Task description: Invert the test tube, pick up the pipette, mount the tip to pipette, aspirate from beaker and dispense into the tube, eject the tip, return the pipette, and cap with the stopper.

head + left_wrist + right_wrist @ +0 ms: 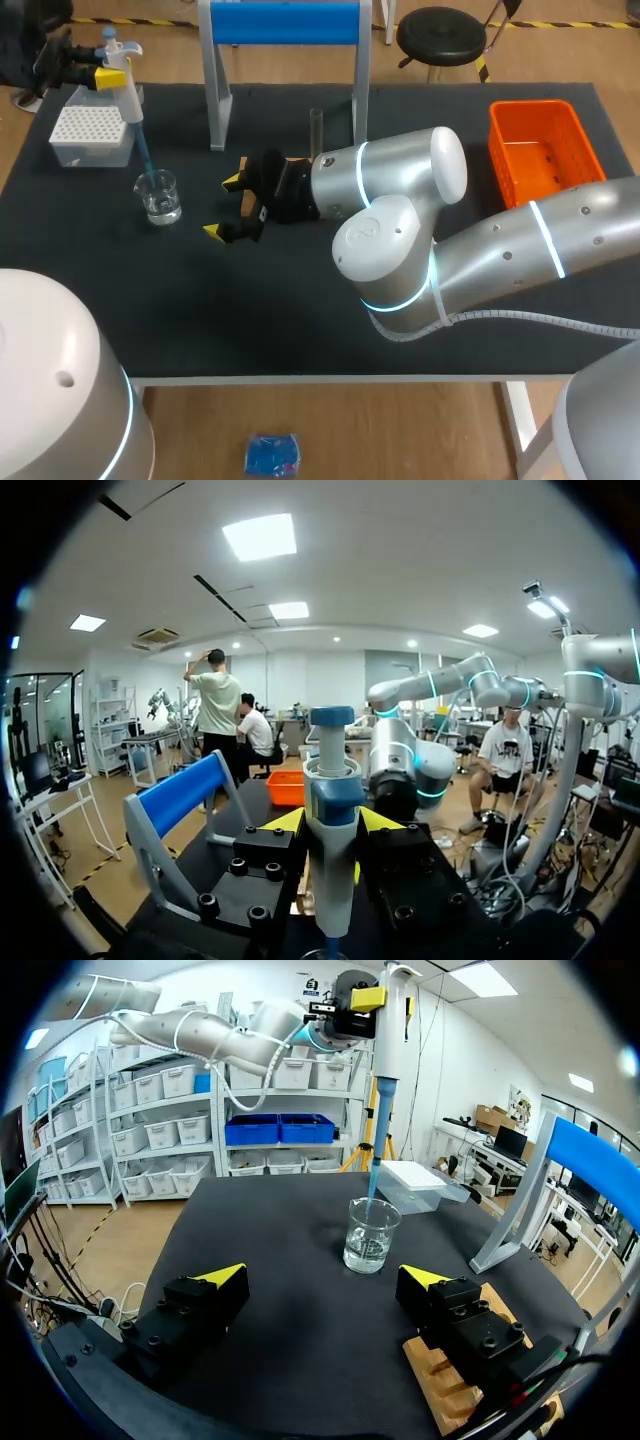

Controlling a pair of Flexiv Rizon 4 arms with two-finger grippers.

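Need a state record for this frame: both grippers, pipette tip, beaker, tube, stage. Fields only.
left gripper: shut on pipette, held upright over the beaker
pipette tip: blue, mounted, end inside the beaker's mouth; contact with the liquid cannot be told
beaker: upright on table, clear liquid inside
right gripper: open, empty, low over the table, pointing at the beaker
test tube: upright, rear middle of the table
tip box: behind the beaker
stage: likely aspirating
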